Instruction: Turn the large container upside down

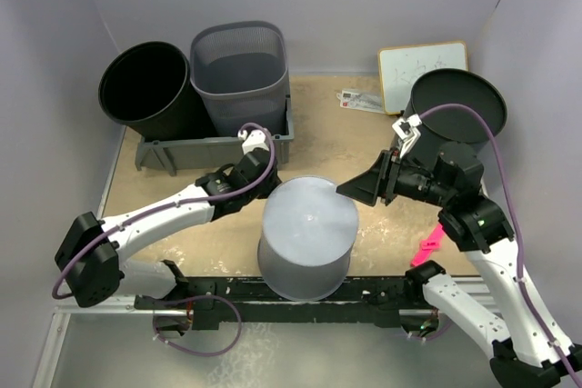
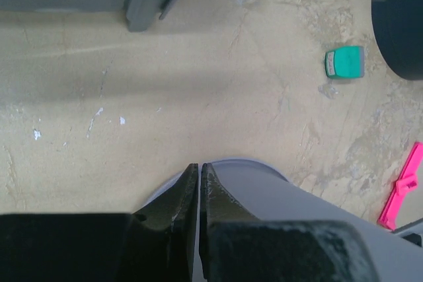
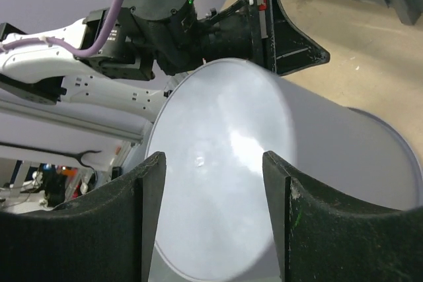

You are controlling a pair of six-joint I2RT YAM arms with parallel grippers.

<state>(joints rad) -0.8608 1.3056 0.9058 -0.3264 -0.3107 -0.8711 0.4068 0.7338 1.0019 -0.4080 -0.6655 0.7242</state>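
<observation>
Lying beyond the large container, a teal block shows left-wrist only.

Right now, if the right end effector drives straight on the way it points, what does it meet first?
The large gray container: its upturned flat base fills the view ahead of the open right end effector. The top view puts the tips at its upper edge, so contact would likely come almost at once; the exact gap is unclear.

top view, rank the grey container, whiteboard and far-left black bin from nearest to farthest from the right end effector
Measured from the right end effector:
1. grey container: right beside the tips, at table centre.
2. whiteboard: against the back wall, right side.
3. black bin: back left corner.
</observation>
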